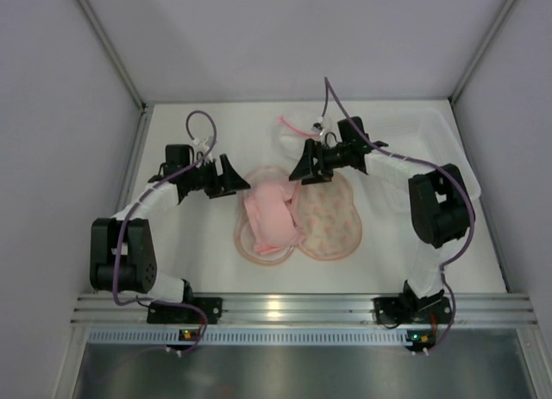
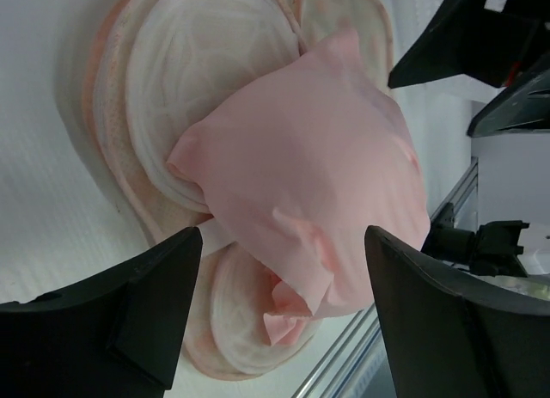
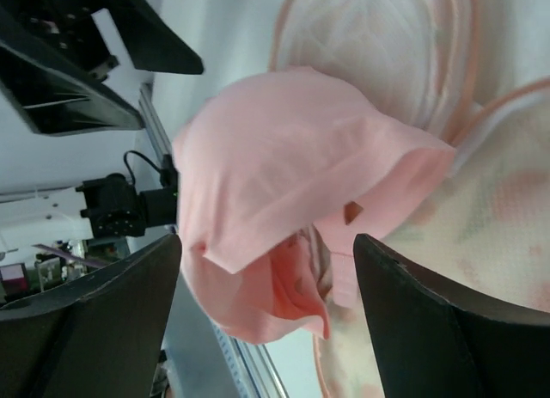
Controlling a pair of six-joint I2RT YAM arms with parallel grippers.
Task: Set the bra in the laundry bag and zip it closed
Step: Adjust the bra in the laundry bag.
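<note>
**A:** Where is the bra (image 1: 272, 214), the small soft garment of plain salmon-pink fabric, to be found?

**B:** It is seen bunched on the laundry bag (image 1: 332, 231), a peanut-shaped clamshell case of peach fabric with a small red-orange print and pink edging. The bag is laid open on the white table (image 1: 198, 244). The bra is heaped mostly over the bag's left half, where pale mesh circles are shown, and it is lapped onto the printed half (only at its right edge).

**A:** How are the jaws of the left gripper (image 1: 235, 177) set?

**B:** They are spread wide and nothing is clamped between them. The gripper is held just left of the bag's far end. In the left wrist view the bra (image 2: 318, 157) is framed between the two black fingers (image 2: 146, 321), but it is not touched by either.

**A:** And the right gripper (image 1: 299, 168)?

**B:** It is likewise opened wide and is empty. It is held over the bag's far edge, facing the left gripper. In the right wrist view the bra (image 3: 284, 149) is seen between the fingers (image 3: 438, 329), clear of both, with the printed fabric of the laundry bag (image 3: 490, 243) beside it.

**A:** What else is set on the table?

**B:** A white mesh round pouch with a pink rim (image 1: 291, 130) is placed behind the right gripper. A clear plastic tray (image 1: 427, 127) is seen toward the far right corner.
</note>
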